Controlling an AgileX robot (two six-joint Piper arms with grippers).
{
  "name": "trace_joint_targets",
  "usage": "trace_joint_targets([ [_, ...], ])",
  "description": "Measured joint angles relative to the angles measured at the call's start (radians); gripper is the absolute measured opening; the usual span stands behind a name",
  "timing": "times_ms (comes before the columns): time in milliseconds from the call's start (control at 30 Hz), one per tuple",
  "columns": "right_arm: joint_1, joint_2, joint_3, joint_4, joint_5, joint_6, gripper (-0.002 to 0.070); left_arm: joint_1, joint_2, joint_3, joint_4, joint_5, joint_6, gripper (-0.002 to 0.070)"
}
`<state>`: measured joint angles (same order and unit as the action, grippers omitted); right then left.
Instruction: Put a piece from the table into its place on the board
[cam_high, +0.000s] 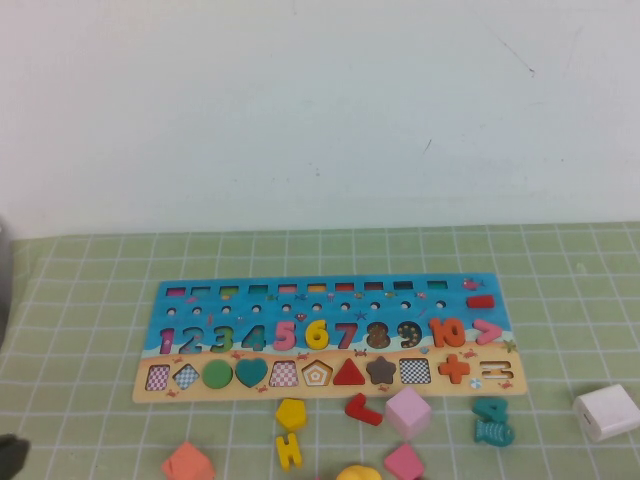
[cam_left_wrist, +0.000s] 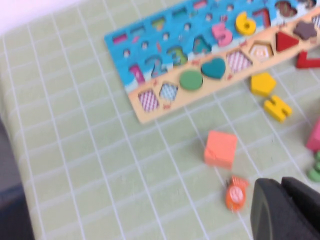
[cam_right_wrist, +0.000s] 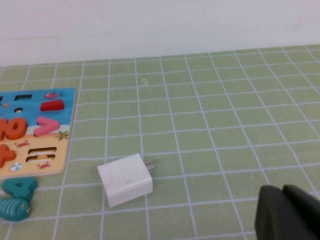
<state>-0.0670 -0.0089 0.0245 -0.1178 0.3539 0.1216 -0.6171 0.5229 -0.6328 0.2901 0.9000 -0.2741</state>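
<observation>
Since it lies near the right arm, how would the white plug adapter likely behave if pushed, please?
The white plug adapter looks rigid, boxy, resting on a flat face, so it would probably slide, not roll. Its smooth shell may slip when pinched. The left gripper hangs shut near the orange cube; the right gripper, shut, near the adapter.

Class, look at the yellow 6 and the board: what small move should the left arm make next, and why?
Probably just park it. The 6 already seems seated in the board, so it needs no placing. The left gripper is shut and empty over the mat; the right gripper hovers near the white charger.
</observation>
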Motion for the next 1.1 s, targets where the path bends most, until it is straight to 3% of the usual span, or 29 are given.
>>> trace_joint_targets([
  [100,0.000,0.000,0.000,0.000,0.000,0.000,-0.0001,0.007,-0.012,0.106,0.058,-0.171,-0.037,-0.0001],
  [267,0.000,0.000,0.000,0.000,0.000,0.000,-0.0001,0.089,-0.079,0.329,0.236,-0.535,-0.259,-0.0001],
  [433,0.000,0.000,0.000,0.000,0.000,0.000,-0.0001,0.207,-0.182,0.467,0.275,-0.677,-0.377,-0.0001],
  [533,0.000,0.000,0.000,0.000,0.000,0.000,-0.0001,0.276,-0.249,0.515,0.205,-0.693,-0.321,-0.0001],
  [800,0.000,0.000,0.000,0.000,0.000,0.000,-0.0001,0.435,-0.405,0.614,-0.082,-0.781,0.019,-0.0001],
  [1100,0.000,0.000,0.000,0.000,0.000,0.000,-0.0001,0.547,-0.515,0.659,-0.199,-0.789,0.071,-0.0001],
])
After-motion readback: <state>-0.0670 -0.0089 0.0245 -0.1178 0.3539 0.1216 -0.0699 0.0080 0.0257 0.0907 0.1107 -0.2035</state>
